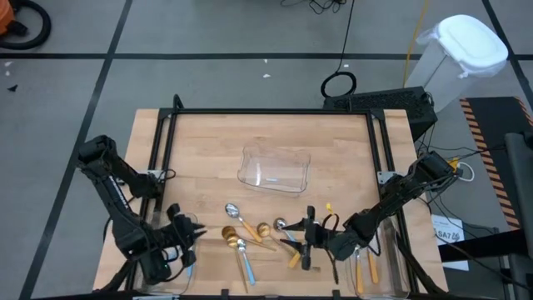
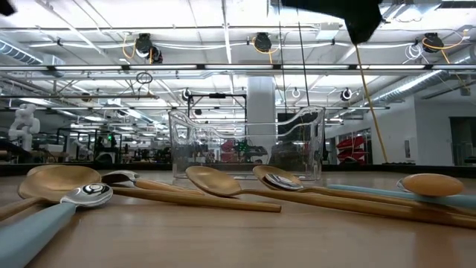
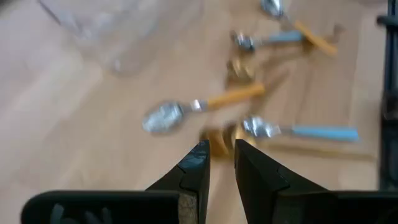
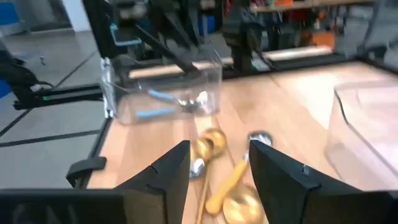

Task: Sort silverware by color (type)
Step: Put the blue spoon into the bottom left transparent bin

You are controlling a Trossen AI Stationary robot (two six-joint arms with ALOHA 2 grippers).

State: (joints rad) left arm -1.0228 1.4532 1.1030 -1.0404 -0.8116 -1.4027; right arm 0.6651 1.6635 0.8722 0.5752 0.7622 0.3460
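Observation:
Several spoons lie flat in a loose cluster (image 1: pixel 258 237) near the table's front middle: gold ones (image 1: pixel 229 236), two with orange handles (image 3: pixel 233 96) and blue-handled ones (image 3: pixel 323 132). My left gripper (image 1: pixel 190 233) hovers left of the cluster and slants down toward it. Its fingers (image 3: pixel 221 152) are a narrow gap apart with nothing between them. My right gripper (image 1: pixel 306 242) stands at the cluster's right side, partly open (image 4: pixel 217 162), pointing nearly level over a gold spoon (image 4: pixel 239 208). Neither touches a spoon.
A clear tray (image 1: pixel 275 171) stands at the table's middle, behind the spoons. Another clear tray (image 4: pixel 165 93) at the front left holds blue-handled spoons (image 4: pixel 158 104). A third (image 1: pixel 383 262) at the front right holds orange-handled spoons (image 1: pixel 366 267). Black frame rails (image 1: pixel 271 112) border the table.

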